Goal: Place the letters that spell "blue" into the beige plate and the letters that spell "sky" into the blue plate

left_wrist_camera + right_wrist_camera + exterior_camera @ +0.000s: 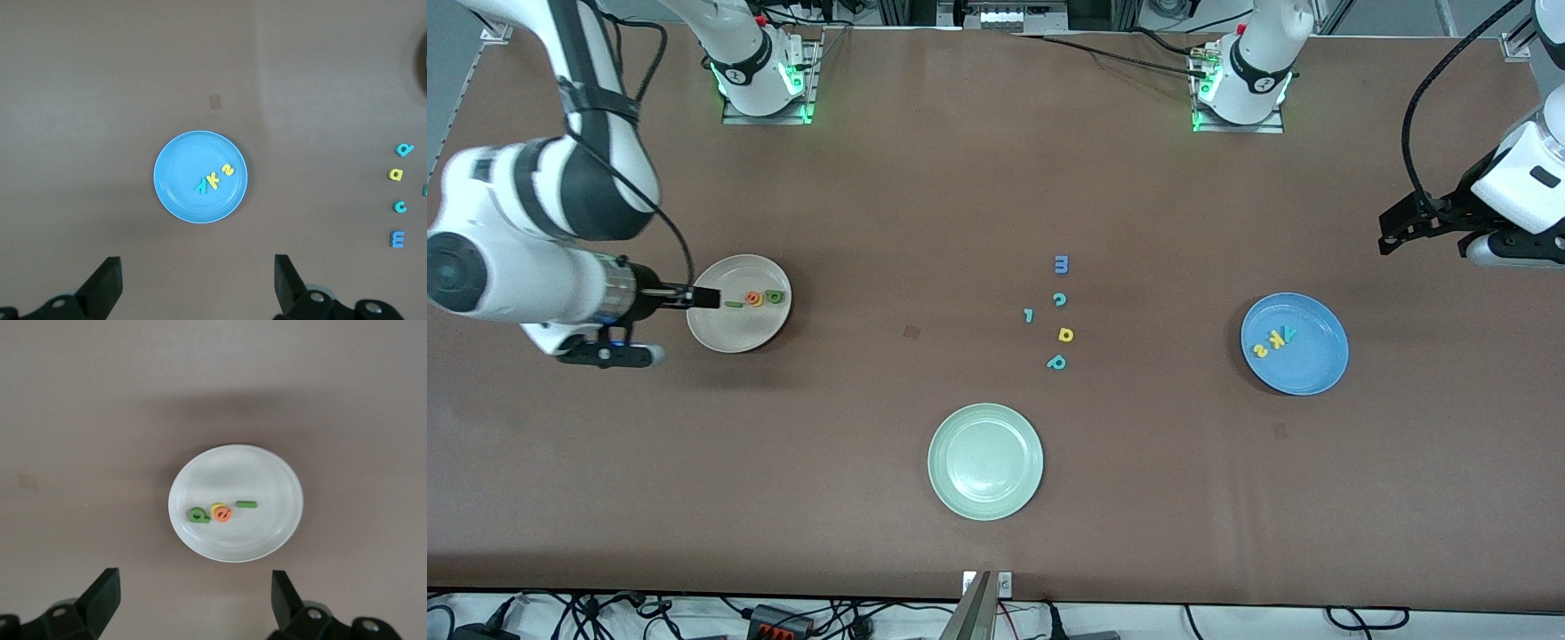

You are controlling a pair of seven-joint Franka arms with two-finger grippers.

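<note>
The beige plate [734, 333] [267, 480] lies toward the right arm's end of the table. In it are the green b [775, 296] [197, 515], the orange e [754, 299] [223, 515] resting on the yellow u [216, 509], and the dark green l [734, 304] [247, 504]. My right gripper [704, 298] [193, 597] hangs open and empty over that plate's edge. The blue plate [1307, 369] [180, 173] holds the yellow s [1260, 350] [227, 169], yellow k [1278, 339] [213, 179] and teal y [1288, 333] [201, 185]. My left gripper [1392, 233] [198, 283] waits open, high over the left arm's end of the table.
Loose letters lie mid-table: a blue m [1061, 264] [397, 238], teal c [1059, 300] [399, 207], small teal l [1029, 315], yellow d [1065, 334] [396, 175] and teal p [1056, 362] [403, 150]. A pale green plate [985, 498] lies nearer the front camera.
</note>
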